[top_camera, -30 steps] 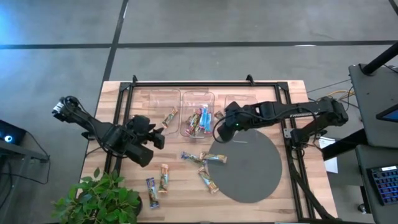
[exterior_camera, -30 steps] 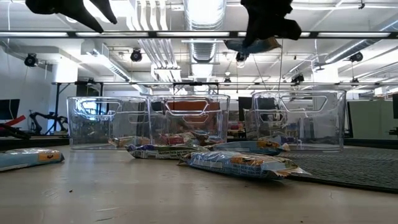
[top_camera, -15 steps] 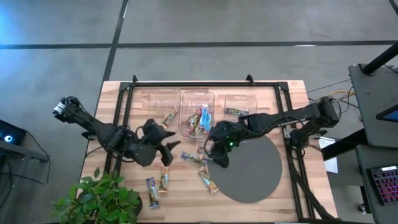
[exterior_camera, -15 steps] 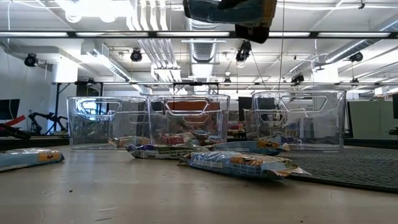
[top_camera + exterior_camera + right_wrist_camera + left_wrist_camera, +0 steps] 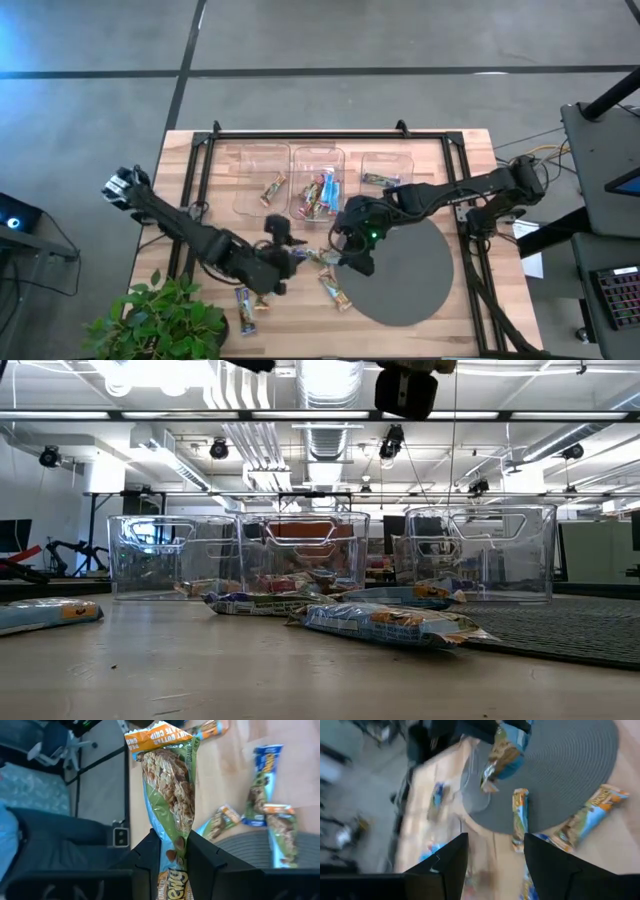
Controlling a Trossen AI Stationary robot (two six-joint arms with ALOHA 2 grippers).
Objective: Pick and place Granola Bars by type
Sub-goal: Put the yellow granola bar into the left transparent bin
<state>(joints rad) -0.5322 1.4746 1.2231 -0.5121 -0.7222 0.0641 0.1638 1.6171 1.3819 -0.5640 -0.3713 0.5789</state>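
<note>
Carrying a granola bar (image 5: 170, 805) clamped in the right pincer (image 5: 358, 255) above the desk (image 5: 440, 310), it is needing a steady lift toward the matching bin (image 5: 318, 180); left pincer (image 5: 283, 258) is hovering apart over loose bars (image 5: 335, 288).

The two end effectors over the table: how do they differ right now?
The right end effector is shut on a granola bar with an orange and green wrapper; the left end effector is open and holds nothing. The right one hangs at the round grey mat's edge; the left one is over loose bars on the wood. Both have two dark fingers.
</note>
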